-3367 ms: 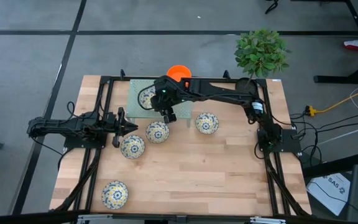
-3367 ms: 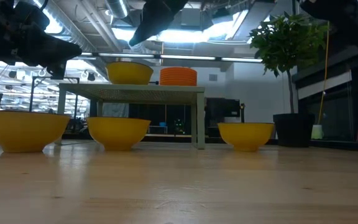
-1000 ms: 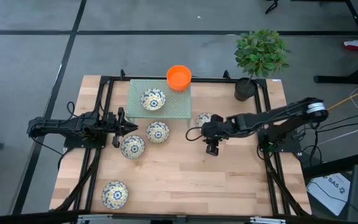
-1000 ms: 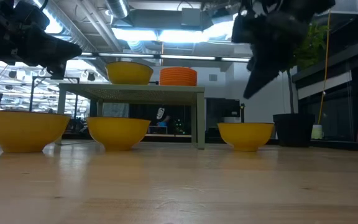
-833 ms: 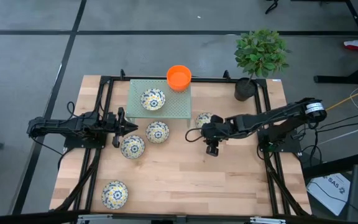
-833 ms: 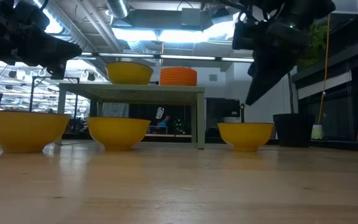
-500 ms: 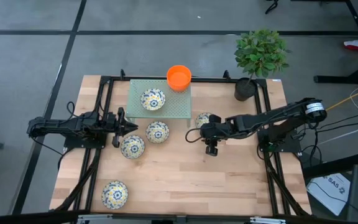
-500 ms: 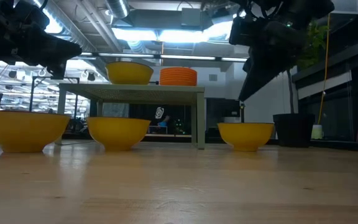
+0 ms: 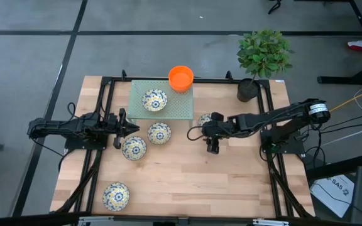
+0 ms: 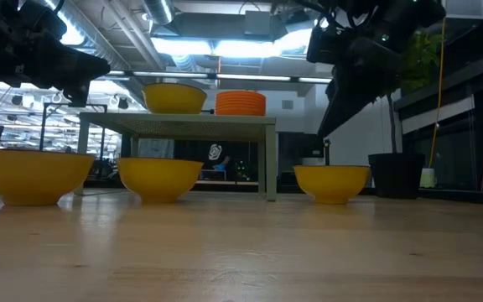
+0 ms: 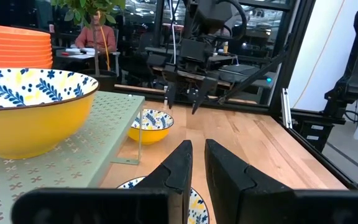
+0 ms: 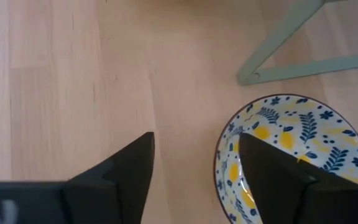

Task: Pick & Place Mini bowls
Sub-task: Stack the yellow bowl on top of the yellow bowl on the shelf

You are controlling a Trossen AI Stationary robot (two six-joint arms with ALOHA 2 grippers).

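Observation:
Several floral mini bowls rest on their bases on the table: one [image 9: 159, 133], one [image 9: 134, 148], one near the front edge [image 9: 115, 196]. Another [image 9: 154, 100] sits on the green stand [image 9: 175, 107] beside a stack of orange mini bowls [image 9: 181, 78]. My right gripper [image 12: 194, 155] hangs open above a floral bowl [image 12: 297, 155] right of the stand. One finger is over the bowl's inside and the other over bare table, with the rim [image 12: 219, 168] below the gap. The left wrist view shows this gripper [image 11: 180, 99] clear above that bowl [image 11: 149, 126]. My left gripper [image 11: 196, 165] waits shut at the table's left.
A dark pot [image 9: 247, 91] with a green plant [image 9: 264, 53] stands at the far right corner. The stand's legs [image 12: 278, 43] are close to the bowl under my right gripper. Bare wood lies toward the near edge [image 9: 219, 188].
My right gripper has moved across and down from near the stand to above the floral bowl and has turned.

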